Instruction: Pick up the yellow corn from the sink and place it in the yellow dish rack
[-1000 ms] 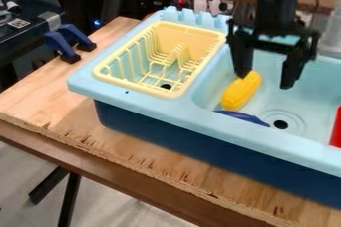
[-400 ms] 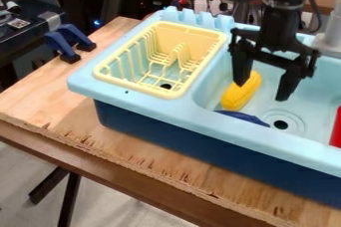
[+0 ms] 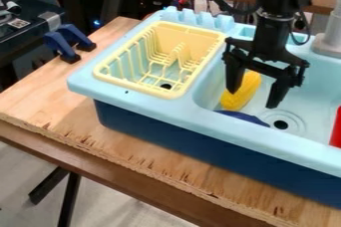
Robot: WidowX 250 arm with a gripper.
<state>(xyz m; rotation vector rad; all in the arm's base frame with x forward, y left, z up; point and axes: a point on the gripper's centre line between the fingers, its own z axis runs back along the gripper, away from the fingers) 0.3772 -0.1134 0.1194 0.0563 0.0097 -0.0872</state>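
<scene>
Two fingers stand apart on our black claw (image 3: 253,96): it is released, with nothing between its tips, above the light blue sink (image 3: 253,136). To take the yellow toy (image 3: 245,91) cleanly, we should centre over its thick middle, set the fingers across its length, and lower straight before closing gently, since a rounded body may roll out of an off-centre pinch. We'd also keep clear of the basin wall and the dark blue piece (image 3: 243,117) near its front end. The toy lies in the basin, toward the yellow dish rack (image 3: 190,42); to us it looks like corn, bright, plump and bumpy, slanting front to back.
</scene>
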